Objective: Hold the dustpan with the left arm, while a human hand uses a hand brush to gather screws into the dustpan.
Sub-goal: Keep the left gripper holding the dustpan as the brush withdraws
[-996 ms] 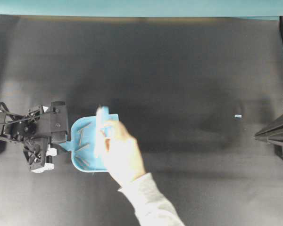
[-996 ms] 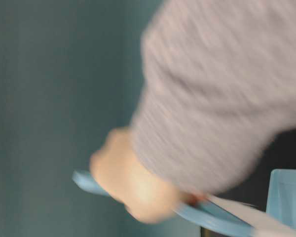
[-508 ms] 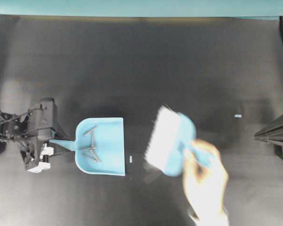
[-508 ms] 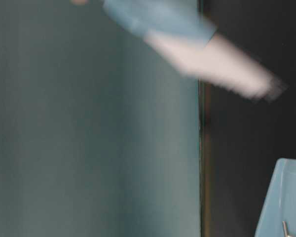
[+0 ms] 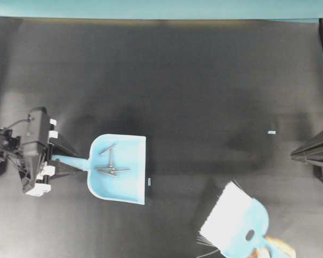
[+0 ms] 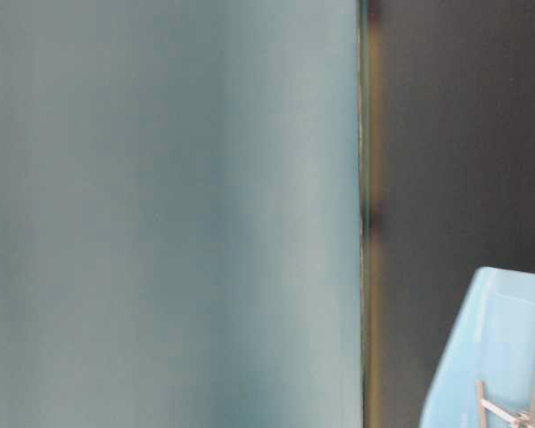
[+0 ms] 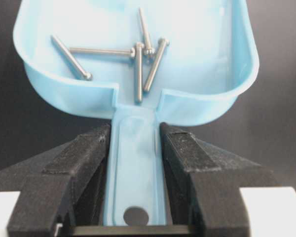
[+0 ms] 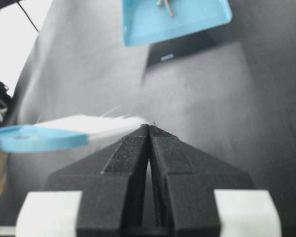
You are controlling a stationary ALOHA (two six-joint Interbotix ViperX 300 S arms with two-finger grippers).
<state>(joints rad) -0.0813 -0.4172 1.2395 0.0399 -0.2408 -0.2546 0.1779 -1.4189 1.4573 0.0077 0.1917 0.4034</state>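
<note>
Left gripper (image 7: 134, 148) clamps the dustpan (image 5: 121, 169) handle | five screws (image 5: 111, 163) lie inside | brush (image 5: 238, 220) and hand (image 5: 277, 250) have swung away right of the dustpan | sweeping looks finished | right gripper (image 8: 148, 136) closed, idle.

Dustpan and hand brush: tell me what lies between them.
Overhead view: only a tiny white stub beside the dustpan front edge; otherwise bare dark mat up to the hand brush.

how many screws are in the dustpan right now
5, all inside the dustpan, near its back wall: one lies slanted at the left, one lies crosswise, and three cluster above the handle. None seems hidden.
</note>
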